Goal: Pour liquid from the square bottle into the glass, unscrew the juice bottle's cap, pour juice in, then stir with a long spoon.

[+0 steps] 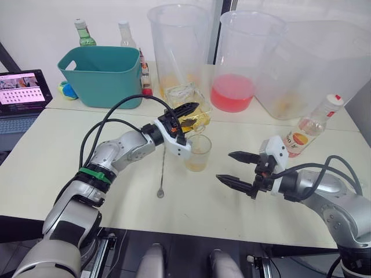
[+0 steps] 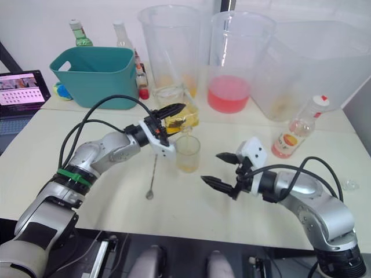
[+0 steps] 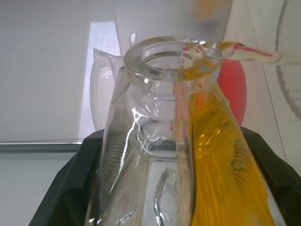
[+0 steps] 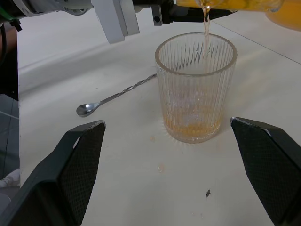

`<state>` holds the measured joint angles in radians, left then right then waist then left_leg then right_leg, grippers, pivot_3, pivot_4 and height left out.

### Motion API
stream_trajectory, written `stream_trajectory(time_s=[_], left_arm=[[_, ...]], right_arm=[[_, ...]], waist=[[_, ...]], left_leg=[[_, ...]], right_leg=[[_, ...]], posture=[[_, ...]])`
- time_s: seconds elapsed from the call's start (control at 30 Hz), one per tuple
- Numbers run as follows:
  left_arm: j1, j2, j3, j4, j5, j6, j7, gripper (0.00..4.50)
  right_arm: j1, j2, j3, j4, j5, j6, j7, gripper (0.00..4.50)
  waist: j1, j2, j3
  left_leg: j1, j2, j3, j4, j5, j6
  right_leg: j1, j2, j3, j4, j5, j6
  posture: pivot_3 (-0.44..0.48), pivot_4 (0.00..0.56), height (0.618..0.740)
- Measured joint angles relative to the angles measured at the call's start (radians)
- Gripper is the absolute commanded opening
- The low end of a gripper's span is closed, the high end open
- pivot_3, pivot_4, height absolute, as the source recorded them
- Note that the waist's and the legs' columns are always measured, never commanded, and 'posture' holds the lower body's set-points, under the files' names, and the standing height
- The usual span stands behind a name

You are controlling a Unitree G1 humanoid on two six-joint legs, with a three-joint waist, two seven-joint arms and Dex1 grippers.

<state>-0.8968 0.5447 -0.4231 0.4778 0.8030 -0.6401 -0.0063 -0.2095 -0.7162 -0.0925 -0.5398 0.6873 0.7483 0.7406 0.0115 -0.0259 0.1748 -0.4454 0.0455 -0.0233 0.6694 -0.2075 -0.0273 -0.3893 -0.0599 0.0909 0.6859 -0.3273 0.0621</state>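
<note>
- the pale, matte table [image 1: 52, 156] fills the middle of the head views; smooth, with a few small specks near the tumbler in the right wrist view
- three huge clear plastic beakers [image 1: 178, 46] stand across the upper frame; the middle one [image 1: 246, 58] holds pink liquid at its base; the rightmost [image 1: 316, 63] is cloudy and nearly dry
- a teal plastic tub [image 1: 104, 74] with cut-out handles sits upper left; a green-capped bottle [image 1: 84, 33] and a clear one [image 1: 125, 35] rise behind it; an open laptop [image 1: 22, 92] lies at the far left edge
- the left gripper [image 1: 184, 119], centre frame, has its black fingers clamped on the square bottle [image 1: 191, 116], a squat clear glass decanter with flat sides; it is tipped, stopper off, its round thick-lipped mouth open in the left wrist view; yellow liquid [image 3: 225, 155] lies along the lower side and runs over the lip
- the right gripper [image 1: 237, 168], lower right, hangs wide apart and grips nothing; its textured black pads [image 4: 73, 165] flank the tumbler without touching
- the juice bottle [image 1: 310, 126], slim clear plastic with pink liquid and an orange-and-white label, leans at right; its white red-banded cap [image 1: 334, 102] is on
- the glass [image 1: 199, 152], a small ribbed clear tumbler, stands upright just under the decanter mouth; a thin yellow stream [image 4: 205, 28] falls in; a shallow amber layer covers its bottom
- the long spoon [image 1: 162, 174], thin twisted silver metal, lies flat left of the tumbler; its tiny bowl [image 4: 86, 109] points toward the near edge
</note>
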Motion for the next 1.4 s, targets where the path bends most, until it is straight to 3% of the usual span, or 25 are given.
stream_trajectory(time_s=[0.33,0.63,0.93,1.4], left_arm=[[0.0,-0.04,0.076,-0.046,-0.253,0.088,-0.218,2.81],[0.0,-0.154,0.272,-0.141,-0.576,0.508,-0.375,2.81],[0.003,-0.183,0.504,-0.155,-0.794,0.915,-0.344,2.81],[0.127,-0.175,0.671,-0.137,-0.931,1.1,-0.277,2.81]], right_arm=[[-0.008,-0.002,0.003,0.009,-0.017,0.0,0.015,4.5],[-0.055,-0.001,0.006,0.024,-0.007,0.0,0.027,4.5],[-0.101,0.0,0.016,0.042,0.003,0.001,0.06,4.5],[-0.138,0.003,0.04,0.059,0.009,0.015,0.066,4.5]], waist=[[-0.001,0.0,0.0],[-0.011,0.0,0.0],[-0.024,0.0,0.0],[-0.023,0.0,0.0]], left_leg=[[0.0,0.0,0.0,0.001,0.0,0.0],[0.0,0.0,-0.001,0.003,0.0,0.0],[0.0,0.0,-0.003,0.006,0.0,0.0],[-0.001,0.0,-0.004,0.007,0.0,0.0]], right_leg=[[0.0,0.0,0.0,0.0,0.0,0.0],[0.0,0.001,0.0,0.002,0.0,0.0],[0.0,0.001,-0.001,0.008,0.0,0.0],[0.0,0.001,-0.003,0.009,0.0,0.0]], posture=[[0.0,0.15,0.726],[0.0,0.15,0.726],[0.0,0.15,0.726],[0.0,0.15,0.726]])
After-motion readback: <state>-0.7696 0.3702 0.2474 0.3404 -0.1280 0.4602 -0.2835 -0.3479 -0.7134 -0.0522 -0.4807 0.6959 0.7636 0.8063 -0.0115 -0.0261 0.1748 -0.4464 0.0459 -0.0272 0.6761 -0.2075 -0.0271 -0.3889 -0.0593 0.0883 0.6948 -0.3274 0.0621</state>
